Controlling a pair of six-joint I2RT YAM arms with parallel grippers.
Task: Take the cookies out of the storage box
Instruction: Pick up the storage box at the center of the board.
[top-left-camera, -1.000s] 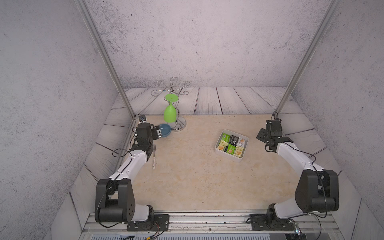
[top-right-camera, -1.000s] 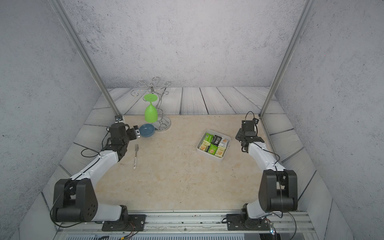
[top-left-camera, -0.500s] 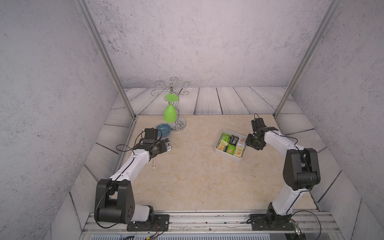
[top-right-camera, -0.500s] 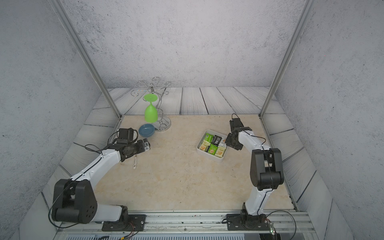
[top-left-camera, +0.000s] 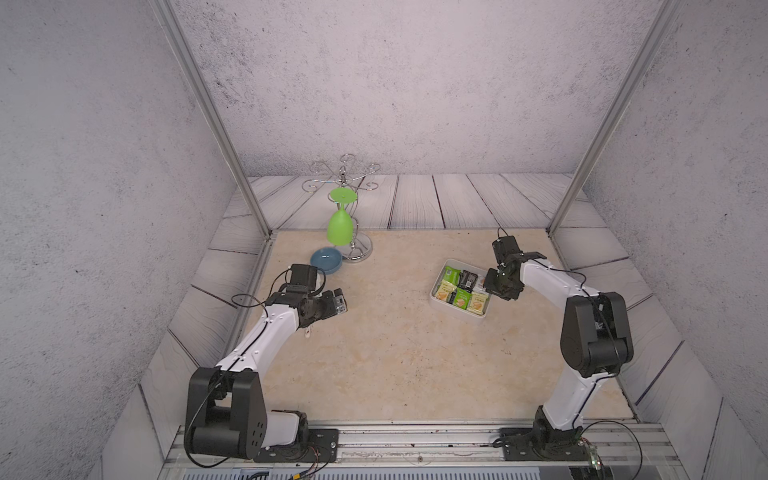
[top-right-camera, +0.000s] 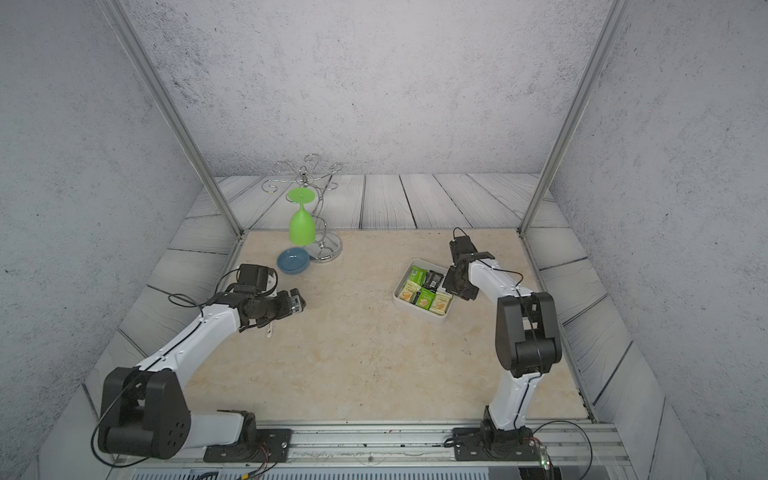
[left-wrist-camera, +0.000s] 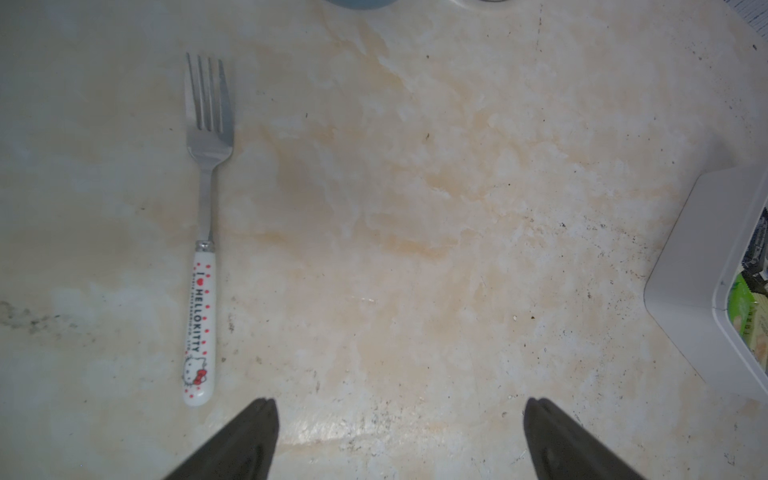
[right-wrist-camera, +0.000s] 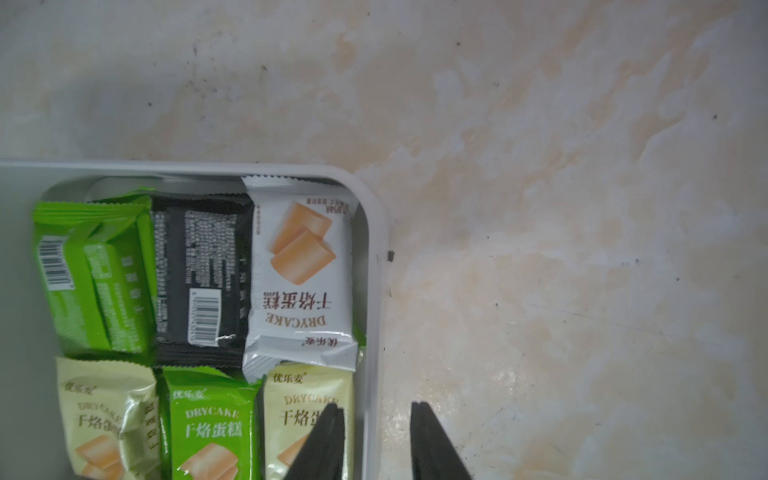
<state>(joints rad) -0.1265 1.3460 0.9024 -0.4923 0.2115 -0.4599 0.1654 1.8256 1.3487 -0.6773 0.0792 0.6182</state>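
- The cookies (right-wrist-camera: 199, 270) are small flat rectangular packets in green, black, white and pale yellow wrappers. They lie flat inside the shallow white square plastic storage box (top-left-camera: 455, 309), and the right wrist view shows two rows of three.
- Their long axes all run parallel to the box wall on the side away from the chrome wire glass stand (top-left-camera: 361, 251).
- In one row the green and black packets lie back up, showing barcodes. The white packet (right-wrist-camera: 303, 270) beside them lies face up, its print turned the opposite way to the other row's print.
- The box sits on the beige marbled table (top-left-camera: 395, 353), well apart from the stand. It is on the right arm's side of the stand, a little nearer the robot bases, and set askew to the table's edges.
- The right gripper (right-wrist-camera: 374, 405) points down astride that wall with its jaws narrow. One finger is over the pale yellow packet (right-wrist-camera: 303, 399) and the other is outside the box, with a sliver of gap showing on each side of the rim.
- The left gripper (left-wrist-camera: 399, 401) has its jaws wide apart and empty, above bare table near the stand on the robot-base side.
- A steel fork (left-wrist-camera: 203, 249) with a white printed handle lies flat beside the left gripper, its tines pointing towards the stand.
- A round blue dish (top-left-camera: 326, 259) sits just beside the stand's base.
- A green plastic goblet (top-left-camera: 340, 226) hangs upside down from the stand.
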